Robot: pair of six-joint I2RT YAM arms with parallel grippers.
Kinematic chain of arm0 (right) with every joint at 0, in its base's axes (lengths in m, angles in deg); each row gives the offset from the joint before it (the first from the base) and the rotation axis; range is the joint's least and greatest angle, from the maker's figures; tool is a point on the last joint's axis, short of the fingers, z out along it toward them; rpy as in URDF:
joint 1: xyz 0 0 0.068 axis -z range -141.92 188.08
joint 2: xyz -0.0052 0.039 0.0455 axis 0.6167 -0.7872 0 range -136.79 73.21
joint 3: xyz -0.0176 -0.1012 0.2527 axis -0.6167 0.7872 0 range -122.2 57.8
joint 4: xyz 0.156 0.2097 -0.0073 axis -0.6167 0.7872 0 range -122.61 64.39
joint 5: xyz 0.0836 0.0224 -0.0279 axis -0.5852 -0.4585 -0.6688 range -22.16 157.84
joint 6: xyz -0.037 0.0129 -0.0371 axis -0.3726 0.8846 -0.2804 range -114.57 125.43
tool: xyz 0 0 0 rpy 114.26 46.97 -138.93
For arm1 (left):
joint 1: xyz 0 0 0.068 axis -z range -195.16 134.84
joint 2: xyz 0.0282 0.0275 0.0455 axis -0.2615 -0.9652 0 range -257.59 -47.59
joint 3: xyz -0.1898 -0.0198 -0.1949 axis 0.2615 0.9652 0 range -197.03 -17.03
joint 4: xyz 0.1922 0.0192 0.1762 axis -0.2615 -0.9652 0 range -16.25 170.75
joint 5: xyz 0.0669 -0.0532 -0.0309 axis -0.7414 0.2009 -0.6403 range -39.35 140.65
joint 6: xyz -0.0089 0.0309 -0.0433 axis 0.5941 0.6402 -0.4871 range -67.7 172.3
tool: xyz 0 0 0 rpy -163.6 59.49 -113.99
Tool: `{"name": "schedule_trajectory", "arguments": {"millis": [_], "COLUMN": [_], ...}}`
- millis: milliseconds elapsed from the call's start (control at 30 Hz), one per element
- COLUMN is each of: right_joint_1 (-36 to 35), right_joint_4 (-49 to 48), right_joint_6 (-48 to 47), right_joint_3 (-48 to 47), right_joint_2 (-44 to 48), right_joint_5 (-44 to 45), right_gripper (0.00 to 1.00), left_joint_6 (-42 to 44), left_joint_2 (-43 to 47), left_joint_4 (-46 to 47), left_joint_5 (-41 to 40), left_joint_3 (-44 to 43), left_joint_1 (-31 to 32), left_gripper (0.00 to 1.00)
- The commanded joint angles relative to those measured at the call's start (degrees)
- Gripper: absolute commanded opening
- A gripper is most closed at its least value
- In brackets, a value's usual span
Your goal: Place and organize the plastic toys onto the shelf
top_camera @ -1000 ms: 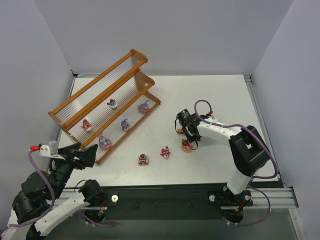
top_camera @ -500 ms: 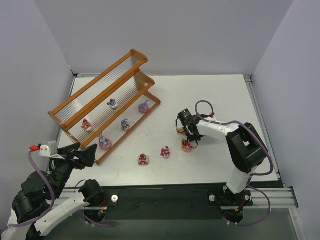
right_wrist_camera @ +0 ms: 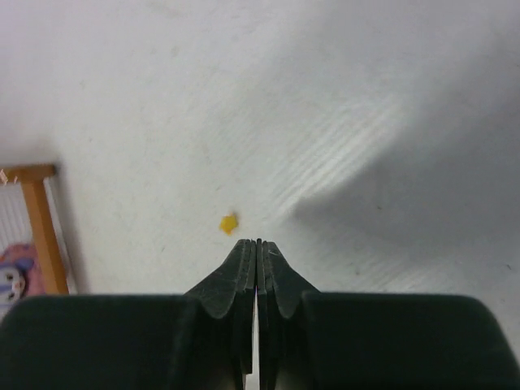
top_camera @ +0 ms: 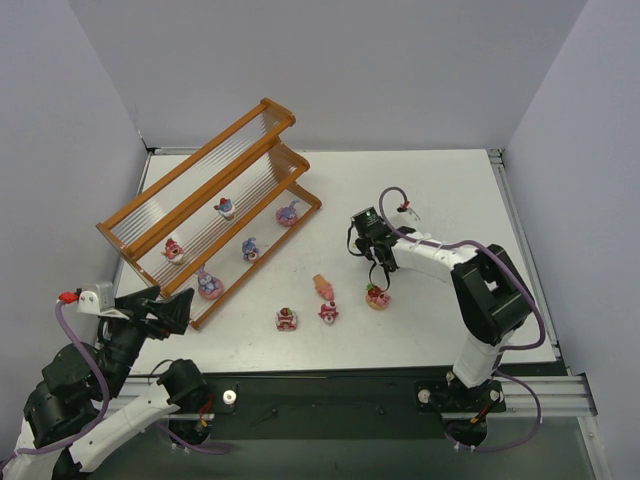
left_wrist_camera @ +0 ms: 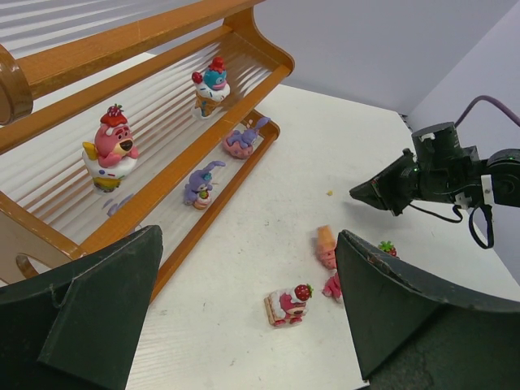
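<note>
Four tiny glossy plastic toys lie on the white tabletop [top_camera: 420,190] in front of the shelf: a pink cake figurine [top_camera: 287,319], a pink figurine [top_camera: 328,313], a pale pink toppled figurine [top_camera: 323,287] and a strawberry-topped donut [top_camera: 377,296]. Five more are stood on the two lower tiers of the orange-framed stepped shelf [top_camera: 186,164] with clear ribbed slats. The right gripper [right_wrist_camera: 257,248] is pressed together on nothing, near the donut. The left gripper [top_camera: 170,308] is held wide apart, well away. The claw is best opened, lowered astride one toy's widest part and closed slowly, since such slick, rounded shapes are probably squeezed out easily.
</note>
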Motion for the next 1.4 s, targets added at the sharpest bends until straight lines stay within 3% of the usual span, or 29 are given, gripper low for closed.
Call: {"name": "schedule_trajectory", "arguments": {"millis": [0,67,200,300,333,433,533,767,900,1033,1367], "right_joint_1": [-3.4,-5.3,-6.3,-7.2,-7.6,-7.8,-8.2,-9.9,-11.3,-13.5,-16.9], "right_joint_4": [-12.1,-8.4,-5.1,-6.3,-7.0,-8.5,-8.1,-4.7,-1.3,-0.5,4.1], "right_joint_6": [-23.0,-29.1,-31.7,-36.7,-38.7,-45.0,-46.4,-51.5,-54.5,-56.3,-46.5], "right_joint_3": [-3.6,-8.2,-11.4,-10.7,-10.5,-10.4,-9.8,-12.8,-17.3,-19.5,-22.4], "right_joint_2": [3.7,3.5,3.0,4.2,4.2,4.1,3.8,0.0,-3.5,-5.2,-10.3], "right_joint_5": [2.9,6.4,6.6,2.0,-1.3,-8.5,-13.3,-18.0,-24.0,-24.0,-23.1], "right_gripper": [0.0,0.0,0.0,0.22,0.38,0.53,0.6,0.71,0.72,0.72,0.73], "left_joint_6": [-0.4,-0.4,-0.5,-0.6,-0.6,-0.8,-0.8,-1.1,-1.0,-1.7,-2.8], "left_joint_2": [0.9,0.9,1.0,0.8,0.8,0.8,0.8,0.8,0.9,1.5,0.7], "left_joint_4": [0.3,0.3,0.6,0.6,0.5,0.6,0.8,0.1,-0.1,-0.1,0.8], "left_joint_5": [-0.3,-0.3,-0.3,-0.4,-0.3,-0.1,0.3,0.2,-0.1,0.2,0.2], "left_joint_3": [-1.8,-1.8,-1.3,-1.3,-1.4,-1.2,-1.2,-1.8,-2.5,-2.3,-0.6], "left_joint_1": [0.3,0.3,0.3,0.3,0.3,0.3,0.3,0.3,0.3,0.3,0.3], "left_gripper": [0.97,0.97,0.97,0.97,0.97,0.97,0.97,0.97,0.97,0.97,0.97]}}
